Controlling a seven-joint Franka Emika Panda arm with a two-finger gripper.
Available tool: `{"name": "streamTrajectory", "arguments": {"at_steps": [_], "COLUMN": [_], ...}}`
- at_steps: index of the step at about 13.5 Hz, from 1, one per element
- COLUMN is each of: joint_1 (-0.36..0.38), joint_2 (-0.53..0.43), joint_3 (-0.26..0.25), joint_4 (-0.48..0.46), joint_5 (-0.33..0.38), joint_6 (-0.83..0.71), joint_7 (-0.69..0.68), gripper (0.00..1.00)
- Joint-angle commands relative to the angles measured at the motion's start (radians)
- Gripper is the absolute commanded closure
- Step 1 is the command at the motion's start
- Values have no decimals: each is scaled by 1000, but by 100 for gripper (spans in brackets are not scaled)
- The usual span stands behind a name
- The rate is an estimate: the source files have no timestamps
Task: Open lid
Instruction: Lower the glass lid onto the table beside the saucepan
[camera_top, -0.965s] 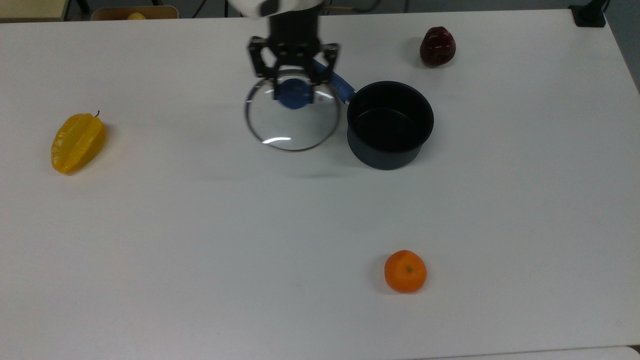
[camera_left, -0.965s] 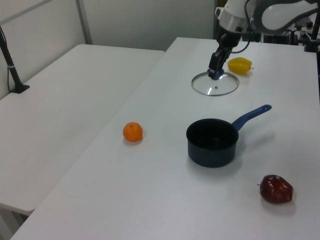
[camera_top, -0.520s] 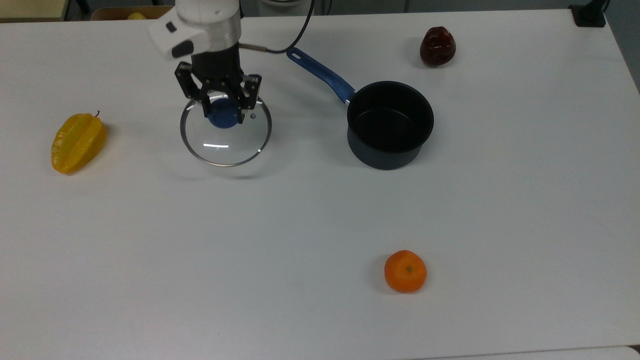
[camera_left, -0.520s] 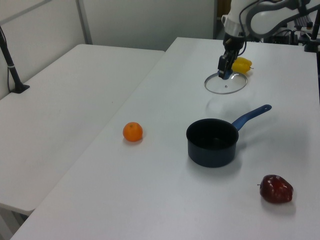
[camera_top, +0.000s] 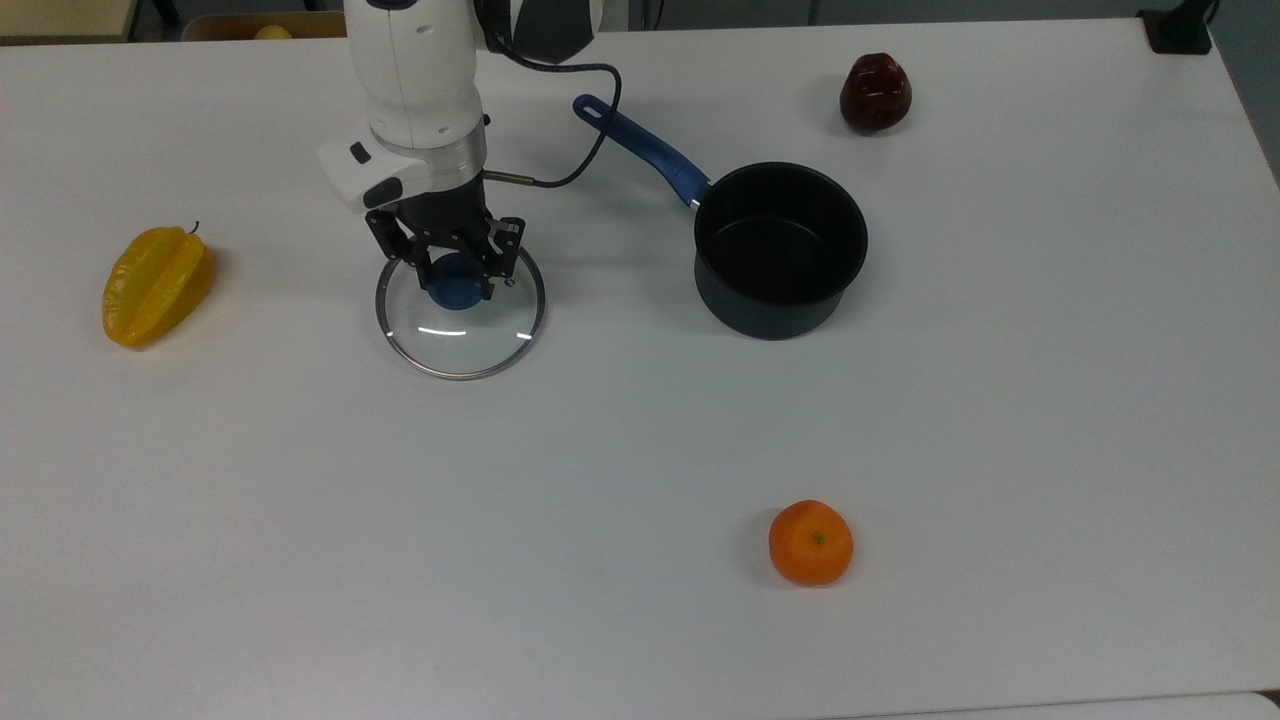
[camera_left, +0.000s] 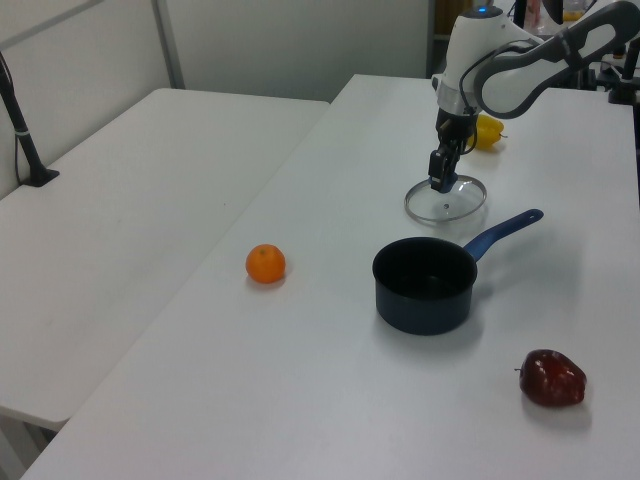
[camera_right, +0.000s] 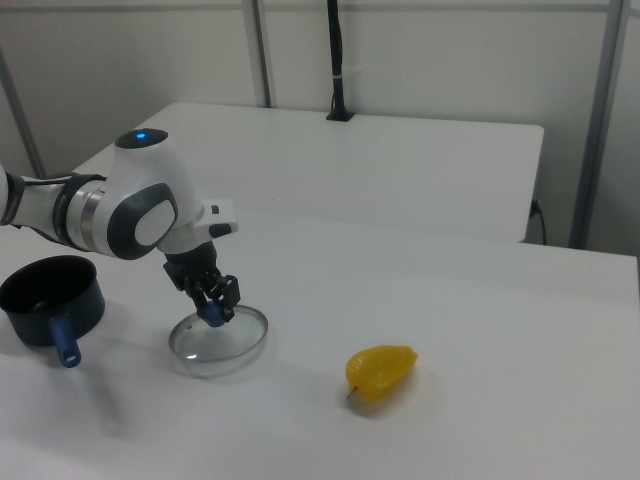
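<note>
The round glass lid (camera_top: 461, 338) with its metal rim lies level, low over or on the white table, well to the top view's left of the dark saucepan (camera_top: 780, 285). My gripper (camera_top: 455, 284) points straight down and is shut on the lid's blue knob (camera_top: 456, 294). In the left view the lid (camera_left: 446, 206) sits beyond the saucepan (camera_left: 424, 298), with the gripper (camera_left: 438, 183) on its knob. The right view has the lid (camera_right: 220, 344) under the gripper (camera_right: 213, 311), and the open saucepan (camera_right: 48, 300) at the right view's left.
A yellow star fruit (camera_top: 156, 286) lies at the top view's left of the lid. The pan's blue handle (camera_top: 640, 148) points toward the arm's base. A dark red fruit (camera_top: 875, 93) sits at the far right, an orange (camera_top: 811, 542) near the front.
The gripper carried the lid from right beside the saucepan toward the top view's left, then brought it nearer and down toward the table. The saucepan and fruits stayed put.
</note>
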Motion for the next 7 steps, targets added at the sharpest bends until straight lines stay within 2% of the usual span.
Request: {"name": "streamTrajectory", "arguments": {"at_steps": [1,7], "joint_1": [-8,-15], "joint_2": [-8,0], "joint_3": [3,1], "joint_4": [-12,-12], "joint_5": [-1,-1], "joint_6": [-6,-69], "joint_7": [-20,-19], "gripper": [62,48]}}
